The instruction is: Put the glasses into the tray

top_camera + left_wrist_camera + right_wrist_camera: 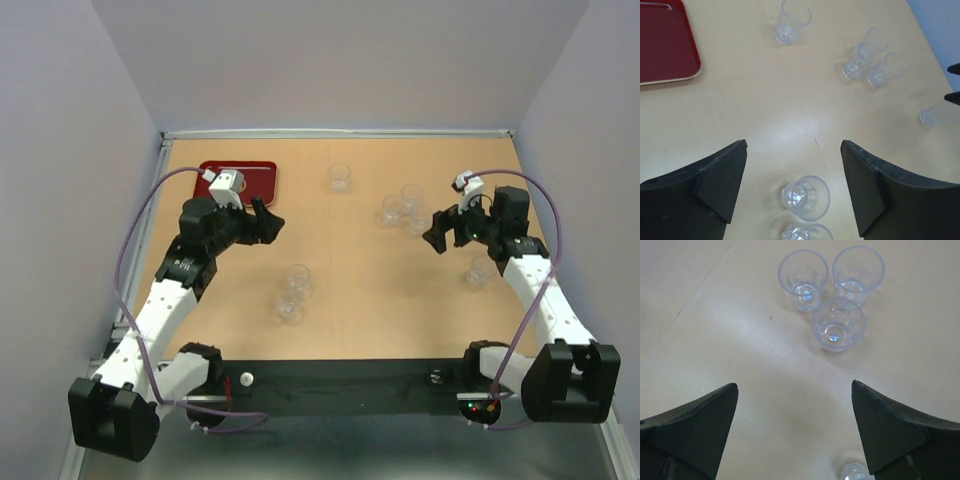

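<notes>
The dark red tray (260, 178) lies at the far left, partly hidden by my left wrist; its corner shows in the left wrist view (660, 45). Clear glasses stand upright on the table: one at the far middle (340, 178), a cluster of three (405, 210), one at the right (480, 270) and a pair at the centre (292, 292). My left gripper (268, 222) is open and empty, above the table beyond the pair (805, 197). My right gripper (440, 232) is open and empty, just short of the cluster (838, 322).
The wooden table (360, 290) is walled by pale panels at the back and sides. A black base bar (340, 385) with both arm mounts runs along the near edge. The right-side glass base (856, 472) lies under my right gripper's view.
</notes>
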